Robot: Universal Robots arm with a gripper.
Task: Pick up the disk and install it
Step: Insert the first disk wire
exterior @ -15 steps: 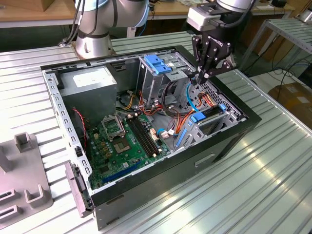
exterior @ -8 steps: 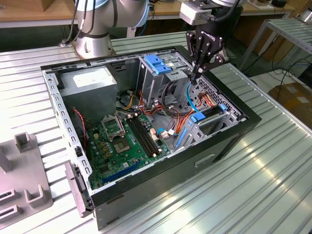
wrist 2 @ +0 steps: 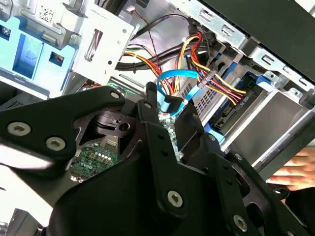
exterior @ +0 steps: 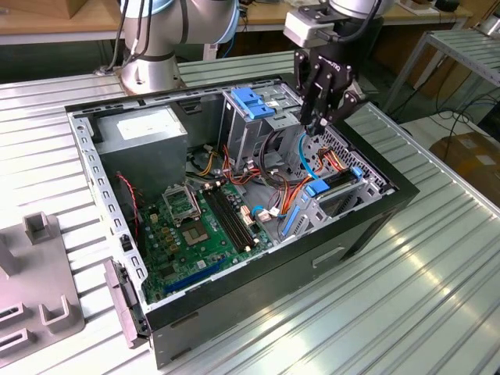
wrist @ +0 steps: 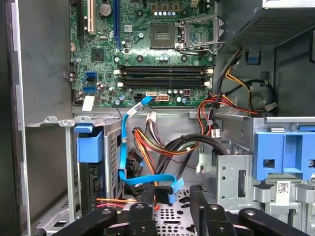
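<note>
One gripper (exterior: 319, 123) hovers inside the open computer case (exterior: 234, 301), fingers parted and empty, just above a thin blue cable (exterior: 303, 156); the disk (exterior: 332, 183), edged in blue, already sits in its bay at the exterior view's right, so installation looks largely done

The disk (exterior: 336, 181) sits below my gripper (exterior: 316, 123), a little toward the case front, slotted into the low drive bay. In the exterior view it shows as a dark end edge between two bright blue carrier pieces. In the first wrist view its blue carrier (wrist: 88, 150) stands on edge inside the metal bay, dark body beneath.
</note>
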